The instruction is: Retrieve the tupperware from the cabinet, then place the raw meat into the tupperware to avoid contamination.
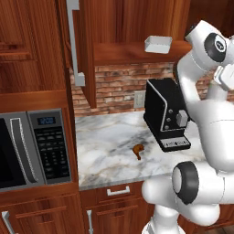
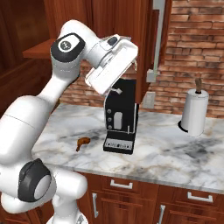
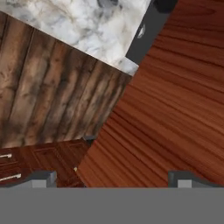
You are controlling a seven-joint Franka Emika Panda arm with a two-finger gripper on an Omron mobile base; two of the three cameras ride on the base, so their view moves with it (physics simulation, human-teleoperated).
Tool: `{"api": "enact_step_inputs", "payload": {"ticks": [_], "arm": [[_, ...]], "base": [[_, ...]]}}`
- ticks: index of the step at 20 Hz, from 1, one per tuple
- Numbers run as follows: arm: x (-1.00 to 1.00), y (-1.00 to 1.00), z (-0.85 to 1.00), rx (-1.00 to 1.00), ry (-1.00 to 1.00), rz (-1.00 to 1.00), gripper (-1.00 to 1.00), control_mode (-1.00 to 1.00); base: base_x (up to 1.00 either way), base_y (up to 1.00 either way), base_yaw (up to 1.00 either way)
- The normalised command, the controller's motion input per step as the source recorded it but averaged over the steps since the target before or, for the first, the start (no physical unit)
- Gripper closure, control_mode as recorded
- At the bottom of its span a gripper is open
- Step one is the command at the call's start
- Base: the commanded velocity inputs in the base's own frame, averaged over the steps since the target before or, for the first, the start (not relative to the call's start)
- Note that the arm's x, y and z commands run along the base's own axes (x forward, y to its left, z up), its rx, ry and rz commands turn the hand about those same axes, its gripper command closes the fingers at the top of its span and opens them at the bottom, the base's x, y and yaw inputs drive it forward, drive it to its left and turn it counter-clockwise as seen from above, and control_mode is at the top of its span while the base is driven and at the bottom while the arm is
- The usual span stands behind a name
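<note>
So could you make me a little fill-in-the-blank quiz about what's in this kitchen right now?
1. The tupperware sits on the shelf of the open ____.
2. The raw meat lies on the marble counter, left of the black ____ machine.
3. Near the brick wall stands a roll of paper ____.
4. The claw has its two tips spread wide, so it is ____.

Missing words: cabinet; coffee; towels; open

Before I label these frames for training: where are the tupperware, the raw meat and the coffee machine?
tupperware (image 1: 158, 44): left base view, its white front wall, on the cabinet shelf.
raw meat (image 1: 138, 150): left base view, its thick end, on the counter.
coffee machine (image 2: 120, 118): right base view, its black front.
</note>
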Motion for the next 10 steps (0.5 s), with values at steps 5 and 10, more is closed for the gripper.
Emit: {"api": "enact_step_inputs", "payload": {"ticks": [5,10], "arm": [[-0.11,-0.62,-0.13,0.00,-0.18,0.16,-1.00,-1.00],[0.04,-0.26,-0.13,0.00,-0.05,0.13,-1.00,-1.00]], "base": [[0.00,0.00,0.00],[0.00,0.00,0.00]]}}
